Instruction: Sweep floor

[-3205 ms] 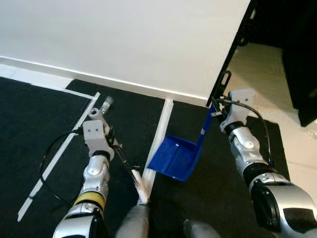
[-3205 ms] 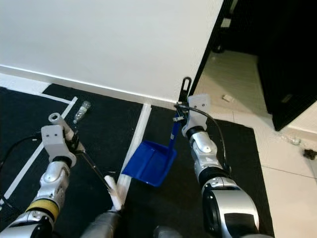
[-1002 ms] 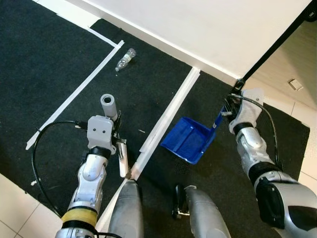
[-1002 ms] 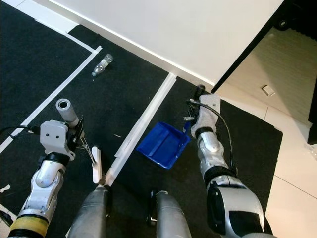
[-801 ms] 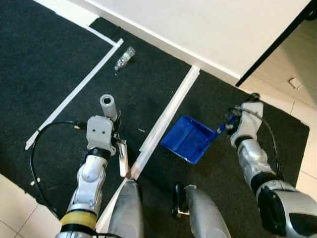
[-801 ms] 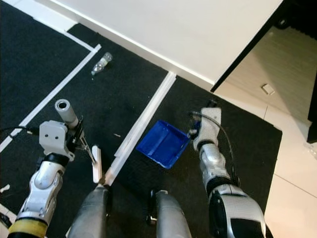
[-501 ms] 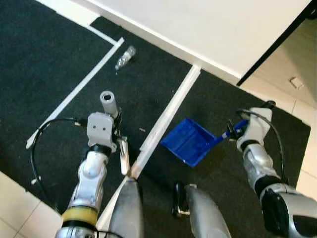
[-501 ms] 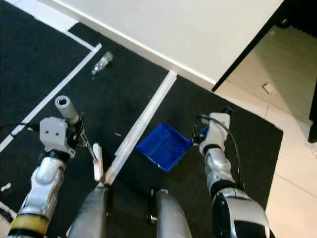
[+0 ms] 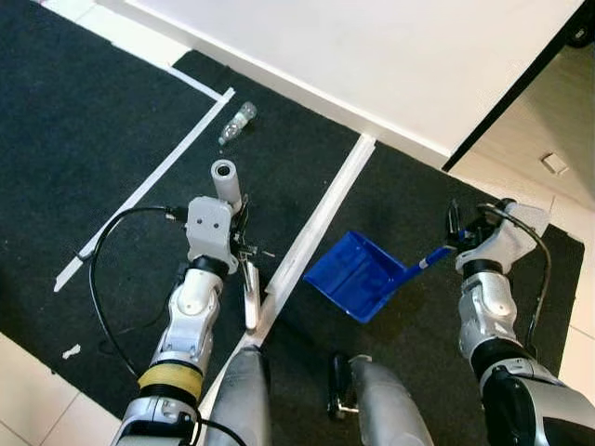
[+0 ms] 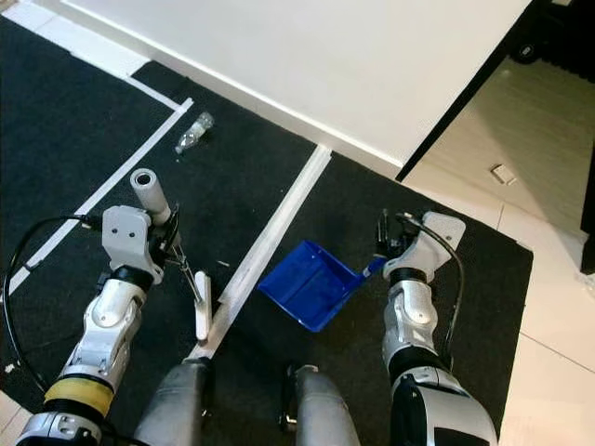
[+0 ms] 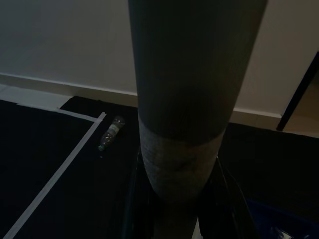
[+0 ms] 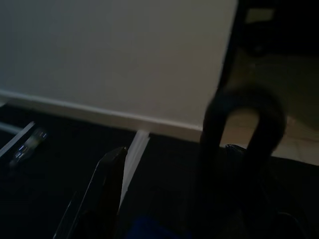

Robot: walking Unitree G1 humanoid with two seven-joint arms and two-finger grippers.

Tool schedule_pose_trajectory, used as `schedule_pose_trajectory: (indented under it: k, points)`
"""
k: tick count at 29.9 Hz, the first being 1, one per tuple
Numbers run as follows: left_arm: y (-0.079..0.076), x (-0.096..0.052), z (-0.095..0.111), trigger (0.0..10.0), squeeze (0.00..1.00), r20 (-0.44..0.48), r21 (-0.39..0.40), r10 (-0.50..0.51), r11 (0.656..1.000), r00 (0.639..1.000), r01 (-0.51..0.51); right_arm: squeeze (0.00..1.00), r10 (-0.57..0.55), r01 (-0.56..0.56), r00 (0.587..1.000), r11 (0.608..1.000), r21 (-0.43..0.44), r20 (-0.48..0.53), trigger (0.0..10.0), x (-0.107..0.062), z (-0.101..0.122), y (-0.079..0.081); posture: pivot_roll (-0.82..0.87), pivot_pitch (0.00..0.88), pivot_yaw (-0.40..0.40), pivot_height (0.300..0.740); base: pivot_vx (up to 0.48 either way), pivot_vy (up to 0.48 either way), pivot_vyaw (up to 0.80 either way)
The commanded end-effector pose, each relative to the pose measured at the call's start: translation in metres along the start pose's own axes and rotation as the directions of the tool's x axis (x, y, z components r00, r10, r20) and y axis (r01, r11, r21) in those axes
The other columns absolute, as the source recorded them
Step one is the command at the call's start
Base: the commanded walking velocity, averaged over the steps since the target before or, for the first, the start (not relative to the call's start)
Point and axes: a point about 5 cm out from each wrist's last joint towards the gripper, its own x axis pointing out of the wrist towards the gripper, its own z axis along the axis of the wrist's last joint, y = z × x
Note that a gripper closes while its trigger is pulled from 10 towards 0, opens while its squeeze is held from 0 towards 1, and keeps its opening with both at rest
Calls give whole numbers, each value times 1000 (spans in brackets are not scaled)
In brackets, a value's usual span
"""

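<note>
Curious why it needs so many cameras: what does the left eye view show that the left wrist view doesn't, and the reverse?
Left eye view: the right gripper holding the blue plastic dustpan, and the robot's grey legs. Left wrist view: a close-up of the pale band on the grey broom handle in the left gripper. Both: that handle, the clear plastic bottle and the white tape line.

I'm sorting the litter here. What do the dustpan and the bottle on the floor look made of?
Dustpan: apparently moulded plastic, a uniform bright blue with a slight sheen. Bottle: probably clear plastic, see-through with pale glints; too small to be certain.
</note>
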Motion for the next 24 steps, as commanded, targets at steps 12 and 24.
schedule_pose_trajectory:
  k: [12, 24]
  points:
    - [1, -4, -7, 10000, 0, -13, 6, -33, 999, 999, 33, 0, -177, 163, 978, 978, -127, -107, 10000, -9, -17, -12, 153, 136, -51, 740, 0, 0, 0]
    - [11, -11, -8, 10000, 0, -13, 33, -27, 999, 1000, 27, 0, -215, 195, 966, 970, -143, -145, 10000, 3, -14, 7, 196, 174, -77, 740, 0, 0, 0]
